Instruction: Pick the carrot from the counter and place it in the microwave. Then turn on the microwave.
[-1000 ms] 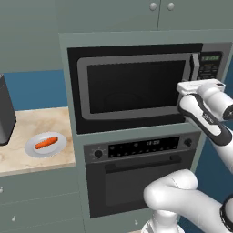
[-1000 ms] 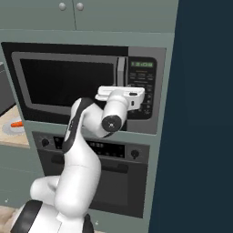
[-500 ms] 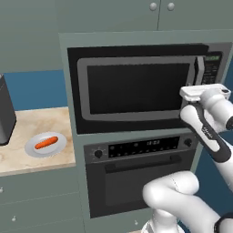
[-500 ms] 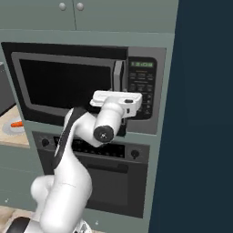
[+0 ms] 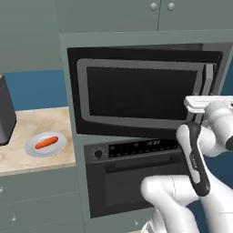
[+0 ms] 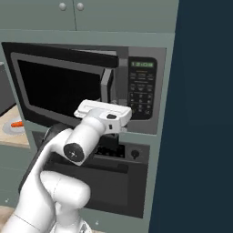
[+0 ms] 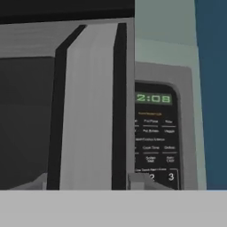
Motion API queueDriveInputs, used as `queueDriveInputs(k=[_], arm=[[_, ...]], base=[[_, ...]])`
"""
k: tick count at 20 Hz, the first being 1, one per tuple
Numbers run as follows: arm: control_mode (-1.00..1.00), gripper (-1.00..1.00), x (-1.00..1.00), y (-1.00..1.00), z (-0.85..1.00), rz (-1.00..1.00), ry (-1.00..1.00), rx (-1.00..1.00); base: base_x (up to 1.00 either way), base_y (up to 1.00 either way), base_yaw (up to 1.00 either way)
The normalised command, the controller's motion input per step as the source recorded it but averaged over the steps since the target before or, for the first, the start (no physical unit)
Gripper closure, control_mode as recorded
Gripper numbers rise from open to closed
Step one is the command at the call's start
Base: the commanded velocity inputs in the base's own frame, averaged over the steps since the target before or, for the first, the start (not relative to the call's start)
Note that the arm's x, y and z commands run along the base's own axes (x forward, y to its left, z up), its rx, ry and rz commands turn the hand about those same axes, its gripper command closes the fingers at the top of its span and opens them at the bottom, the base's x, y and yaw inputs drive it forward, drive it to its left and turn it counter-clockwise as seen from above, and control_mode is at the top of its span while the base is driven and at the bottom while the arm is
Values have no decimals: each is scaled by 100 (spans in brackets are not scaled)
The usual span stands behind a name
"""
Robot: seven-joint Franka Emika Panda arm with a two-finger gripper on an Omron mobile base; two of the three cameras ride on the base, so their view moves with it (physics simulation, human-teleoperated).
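Microwave (image 5: 136,91) door's swung partly open with the claw (image 6: 119,132) right at its handle (image 7: 91,111), can't tell if it's actually clamped on, and the carrot (image 5: 46,143) sits on its plate (image 5: 32,149) on the tabletop (image 5: 41,123).

I counted one carrot (image 5: 46,143), one grey plate (image 5: 34,150), one microwave (image 5: 141,91), one oven (image 5: 136,179), two cabinet knobs (image 5: 154,6).

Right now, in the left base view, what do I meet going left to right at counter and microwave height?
Dark box at the counter's edge → plate with the carrot → microwave door → door handle → end effector.
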Motion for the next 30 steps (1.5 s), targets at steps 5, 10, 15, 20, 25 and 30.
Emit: queueDriveInputs(k=[5,10,15,20,25,30], arm=[[-100,100,-61,13,0,-20,0,0],[-100,100,-53,15,0,-22,3,0],[-100,100,-53,14,0,-21,3,0],[-100,100,-60,17,0,-11,0,0],[-100,100,-57,26,3,0,0,0],[-100,100,-79,34,3,0,-2,0]], base=[[0,0,0],[0,0,0],[0,0,0],[0,0,0],[0,0,0],[0,0,0]])
